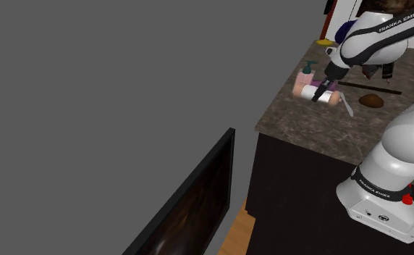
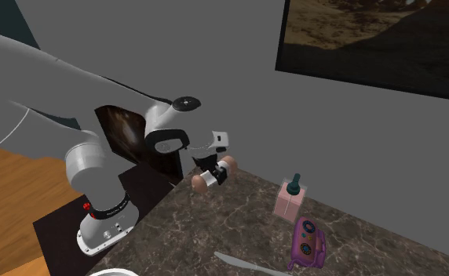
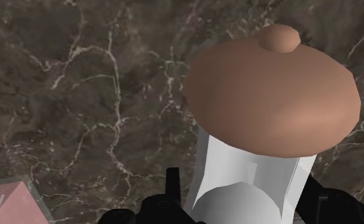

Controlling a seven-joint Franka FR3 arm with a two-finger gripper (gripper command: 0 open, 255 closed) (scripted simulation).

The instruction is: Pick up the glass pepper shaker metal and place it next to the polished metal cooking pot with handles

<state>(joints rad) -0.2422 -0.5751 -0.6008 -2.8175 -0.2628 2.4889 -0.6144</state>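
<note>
Pinching the pepper shaker in the gripper, clasping its pale grey-white barrel between the two black fingers and spreading them only as far as the barrel is wide. Holding it on its side, with one rounded brown cap jutting out past each side of the fingers in the second exterior view. Seemingly hanging it a little above the dark marbled counter straight below the gripper, though not managing to make out the gap for certain. Judging it light and stiff but smooth-walled, so probably slippery against the pads. Going by the task's word "glass", also judging it apt to chip or crack if dropped or squeezed hard. Reckoning the straight middle of the barrel the sound place to take hold, since the domed caps curve away and give flat pads little to bear on. Gripping it there now, just below the brown cap nearest the wrist camera. Noting a pink pump bottle standing near the gripper, a purple toy phone lying beyond that bottle, farther from the gripper, and a pale knife flat on the counter well apart from the fingers.
</note>
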